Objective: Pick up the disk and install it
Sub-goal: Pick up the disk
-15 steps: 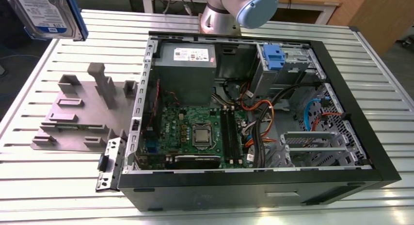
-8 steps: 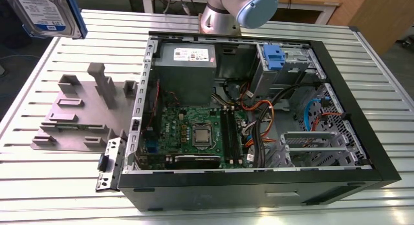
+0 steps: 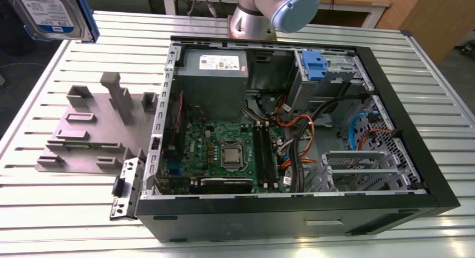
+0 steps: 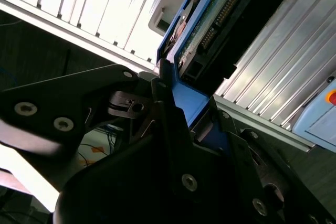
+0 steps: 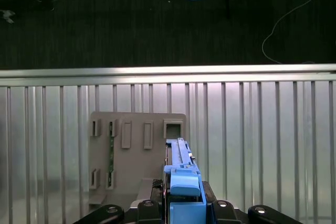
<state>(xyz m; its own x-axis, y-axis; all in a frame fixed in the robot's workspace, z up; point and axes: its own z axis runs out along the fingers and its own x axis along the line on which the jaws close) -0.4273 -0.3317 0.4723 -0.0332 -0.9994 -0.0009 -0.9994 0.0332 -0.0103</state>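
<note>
The pick-up part looks done. The flat silver hard disk with the white-and-blue label and blue plastic side rails [image 3: 53, 12] hangs in the air, clear of the ribbed aluminium worktop [image 3: 445, 97], over the far corner on the exterior view's left. The black pincer [image 5: 184, 205] is clamped on it. In the first wrist view a blue rail stands edge-on between the two black fingers. In the second wrist view the fingers [image 4: 157, 90] press against the blue plastic, with the disk's green circuit board facing the camera. Directly below the held disk lies the flat grey plastic fixture plate with raised slots [image 5: 136, 140], close to the worktop's edge.

The step in hand, as I judge it, is the carry towards installation. The open black computer case [image 3: 430, 158] lies on its side in the middle of the worktop, well apart from the disk. The upright silver cage with the blue plastic latch [image 3: 315, 66] stands in the case's far corner. Installing would call for turning the disk so that its rails line up with the guides of the open silver bay in the case's near right corner, and for keeping clear of the loose orange and black cables [image 3: 301, 124] beside the cage.
</note>
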